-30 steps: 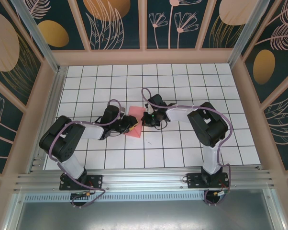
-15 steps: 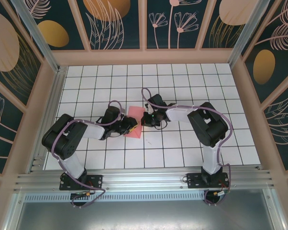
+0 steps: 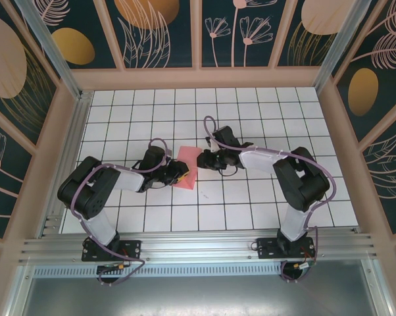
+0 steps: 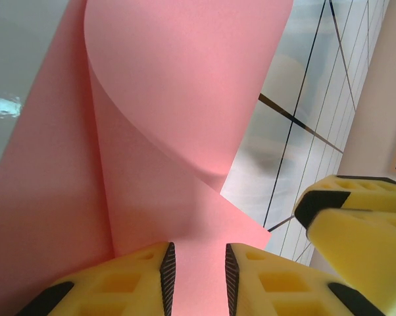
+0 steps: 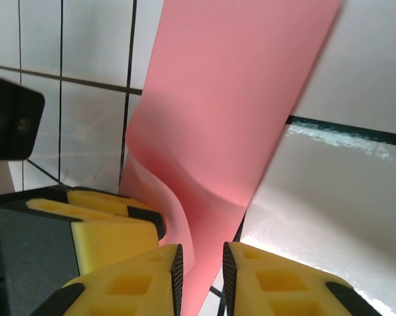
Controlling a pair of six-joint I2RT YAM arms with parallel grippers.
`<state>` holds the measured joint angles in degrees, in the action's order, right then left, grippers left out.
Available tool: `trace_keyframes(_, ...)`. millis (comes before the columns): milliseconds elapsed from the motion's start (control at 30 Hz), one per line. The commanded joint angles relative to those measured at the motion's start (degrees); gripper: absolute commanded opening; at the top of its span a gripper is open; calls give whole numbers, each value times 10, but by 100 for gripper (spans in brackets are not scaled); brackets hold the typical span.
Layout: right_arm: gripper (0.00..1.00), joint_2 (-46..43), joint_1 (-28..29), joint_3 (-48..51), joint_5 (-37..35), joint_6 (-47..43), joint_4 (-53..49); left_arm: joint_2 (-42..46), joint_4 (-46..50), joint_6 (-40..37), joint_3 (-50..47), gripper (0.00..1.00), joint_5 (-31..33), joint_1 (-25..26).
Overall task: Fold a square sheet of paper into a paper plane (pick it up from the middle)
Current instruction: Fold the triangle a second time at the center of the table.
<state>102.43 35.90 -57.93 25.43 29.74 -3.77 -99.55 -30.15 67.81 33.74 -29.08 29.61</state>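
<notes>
The left arm reaches in low over the white gridded desk (image 3: 250, 105), and the left fingers (image 3: 180, 172) sit at the near left edge of the pink sheet of paper (image 3: 187, 155). In the left wrist view their black pads (image 4: 166, 270) stand a narrow gap apart. The paper (image 4: 185, 99) runs through that gap without being pinched, so they are slightly open. Beyond them one flap of the sheet curls up and over in a soft roll, not creased flat.

The sheet lies near the middle of the desk, between the two arms. It is partly doubled over and is no dart shape yet.

The right fingers (image 3: 201, 160) come in from the right and reach over the sheet's right edge. In the right wrist view their pads (image 5: 177, 263) are likewise a narrow gap apart. The bent edge of the paper (image 5: 237, 99) lies below them, loose rather than clamped. A yellow finger of the left arm (image 5: 112, 230) sits just beside it.
</notes>
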Motion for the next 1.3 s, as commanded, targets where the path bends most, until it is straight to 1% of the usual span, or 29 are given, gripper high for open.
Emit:
trace_keyframes(0,30,12,6,-7,23,-18,9,-8,4,-4,-2,29,5,3)
trace_keyframes(133,34,30,8,-21,22,-20,-11,-9,3,-3,-1,29,4,3)
trace_keyframes(267,34,43,11,-27,35,-21,-17,-9,3,-3,-1,29,3,3)
trace_keyframes(533,28,57,13,-27,70,-15,2,-7,3,-4,-2,29,3,3)
trace_keyframes(633,23,61,12,-28,75,-12,7,-7,1,-4,-1,29,1,3)
trace_keyframes(700,18,64,12,-31,74,-10,6,-6,0,-4,-1,29,-1,3)
trace_keyframes(767,11,67,12,-35,66,-12,3,-2,1,-4,-2,31,-2,3)
trace_keyframes(833,8,69,13,-40,52,-19,-5,9,2,-6,-2,38,-6,3)
trace_keyframes(867,7,72,13,-43,45,-25,-10,9,2,-9,-3,42,-8,3)
trace_keyframes(900,7,74,14,-47,37,-31,-17,28,4,-13,-5,45,-10,2)
trace_keyframes(967,6,77,15,-51,26,-42,-26,44,18,-24,-6,50,-10,3)
trace_keyframes(1100,6,81,15,-56,16,-60,-35,74,68,-58,-11,52,5,3)
trace_keyframes(1267,7,87,17,-64,15,-79,-39,86,154,-101,-4,50,40,3)
